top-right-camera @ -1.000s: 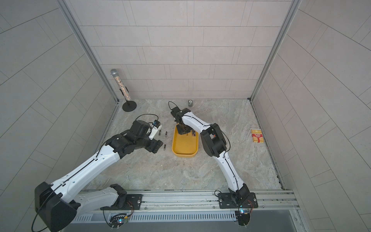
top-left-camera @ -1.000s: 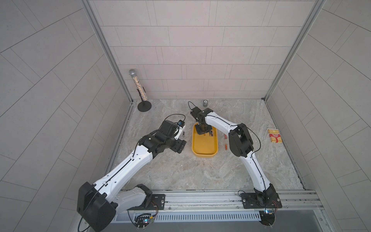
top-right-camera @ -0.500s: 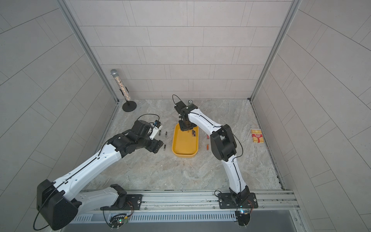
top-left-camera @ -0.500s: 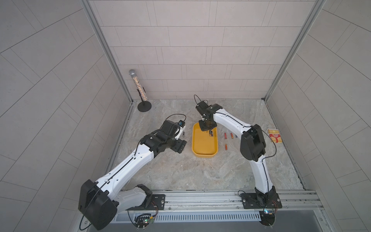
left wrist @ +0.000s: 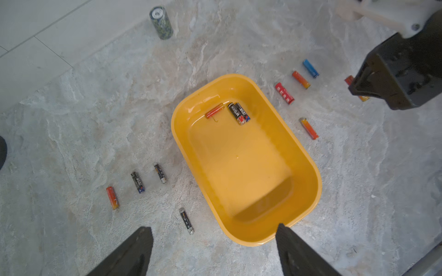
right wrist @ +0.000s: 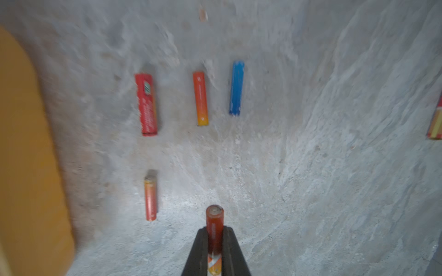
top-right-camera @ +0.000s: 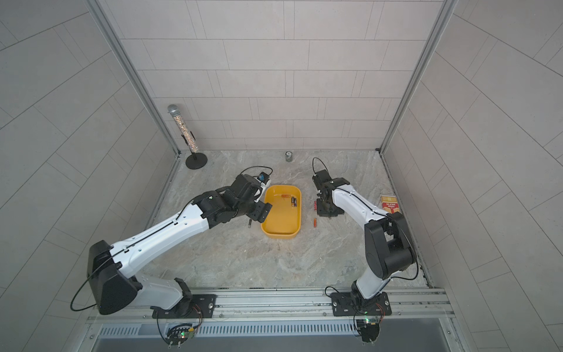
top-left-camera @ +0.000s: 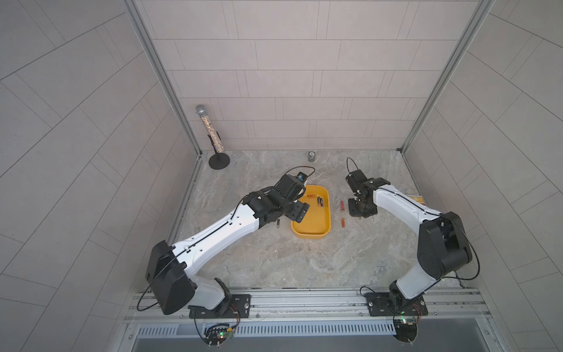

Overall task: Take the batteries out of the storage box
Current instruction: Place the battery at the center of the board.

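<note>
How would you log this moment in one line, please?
left gripper: open, at rim of shallow yellow plastic tray | right gripper: shut on orange-red cylindrical battery beside tray | in tray: orange-red battery, two black batteries

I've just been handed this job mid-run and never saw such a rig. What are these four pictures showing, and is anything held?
Two white robot arms over a marble table. Two pictures look down from overhead; two come from wrist cameras, one per arm. The yellow storage box holds three batteries; others lie on the table either side. Left jaws: open, empty, at the box's edge. Right jaws: shut on an orange-red battery, outside the box.
</note>
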You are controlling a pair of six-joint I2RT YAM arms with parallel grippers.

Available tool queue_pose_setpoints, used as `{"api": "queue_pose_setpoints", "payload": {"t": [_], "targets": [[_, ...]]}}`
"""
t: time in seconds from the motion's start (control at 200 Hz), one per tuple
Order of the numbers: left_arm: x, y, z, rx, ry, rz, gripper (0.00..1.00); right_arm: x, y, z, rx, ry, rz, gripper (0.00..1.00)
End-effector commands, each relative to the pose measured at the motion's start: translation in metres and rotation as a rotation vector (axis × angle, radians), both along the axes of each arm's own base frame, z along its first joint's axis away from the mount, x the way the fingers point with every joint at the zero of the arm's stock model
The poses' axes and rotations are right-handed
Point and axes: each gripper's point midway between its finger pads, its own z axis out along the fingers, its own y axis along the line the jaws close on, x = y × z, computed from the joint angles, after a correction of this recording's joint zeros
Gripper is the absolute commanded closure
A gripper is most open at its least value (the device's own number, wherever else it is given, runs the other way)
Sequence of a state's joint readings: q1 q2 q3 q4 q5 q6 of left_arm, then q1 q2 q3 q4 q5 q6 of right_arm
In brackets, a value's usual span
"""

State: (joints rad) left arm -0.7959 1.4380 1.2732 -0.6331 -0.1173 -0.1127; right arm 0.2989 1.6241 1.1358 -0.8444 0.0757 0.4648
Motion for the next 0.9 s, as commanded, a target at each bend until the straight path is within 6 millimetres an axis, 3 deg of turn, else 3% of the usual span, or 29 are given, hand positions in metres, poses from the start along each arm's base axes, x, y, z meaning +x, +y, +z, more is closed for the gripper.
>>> {"api": "queue_pose_setpoints", "payload": {"t": [0.0,0.225,0.385,0.6,0.896], "targets": [[0.0,0.006,-0.003,0.036,0.004,0.016,0.11,0.004,0.006,-0.01,0.04,-0.03,-0.02,1.0],[-0.002,0.017,-0.015,0.091,0.023,0.043,0.11,0.007,0.012,-0.047,0.071,0.001,-0.054,1.0],[-0.005,0.02,-0.02,0.098,0.036,0.046,0.11,0.012,0.013,-0.061,0.057,0.026,-0.053,1.0],[-0.004,0.024,-0.023,0.123,0.031,0.054,0.11,0.007,0.012,-0.066,0.059,0.035,-0.064,1.0],[-0.001,0.023,-0.022,0.133,0.028,0.056,0.11,-0.002,0.003,-0.05,0.038,0.01,-0.082,1.0]]}}
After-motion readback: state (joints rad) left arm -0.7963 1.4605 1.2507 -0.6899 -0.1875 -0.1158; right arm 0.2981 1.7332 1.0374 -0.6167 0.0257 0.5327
